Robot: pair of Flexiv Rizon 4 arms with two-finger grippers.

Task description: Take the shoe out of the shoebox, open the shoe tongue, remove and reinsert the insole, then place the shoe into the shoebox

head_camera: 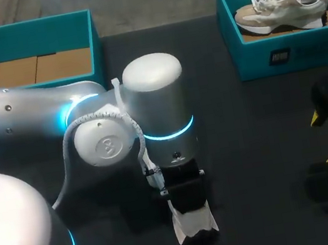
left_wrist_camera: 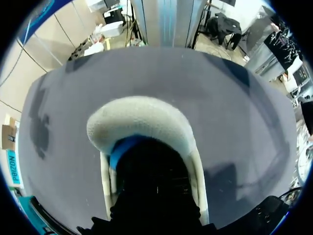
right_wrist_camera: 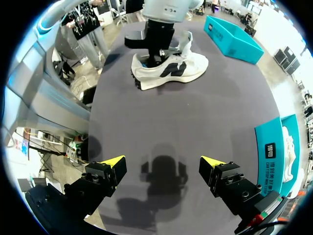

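In the head view the shoe (head_camera: 195, 226) stood on its sole on the dark table (head_camera: 251, 145), near the front middle and out of both boxes. The left gripper (head_camera: 187, 198) reached down into its opening and held the shoe by its collar. One teal shoebox (head_camera: 41, 36) sat far left. A second shoebox (head_camera: 291, 52) at far right held another shoe (head_camera: 283, 3).

The left wrist view showed a pale padded collar curving round that gripper, with blue lining inside. The shoe looked light and soft on top, with a floppy insole. The firmer heel or sole edge seemed the safer hold.

In the right wrist view the right gripper (right_wrist_camera: 161, 164) hung wide open and empty, well apart from the shoe. The matte table probably gave friction, with bare room around
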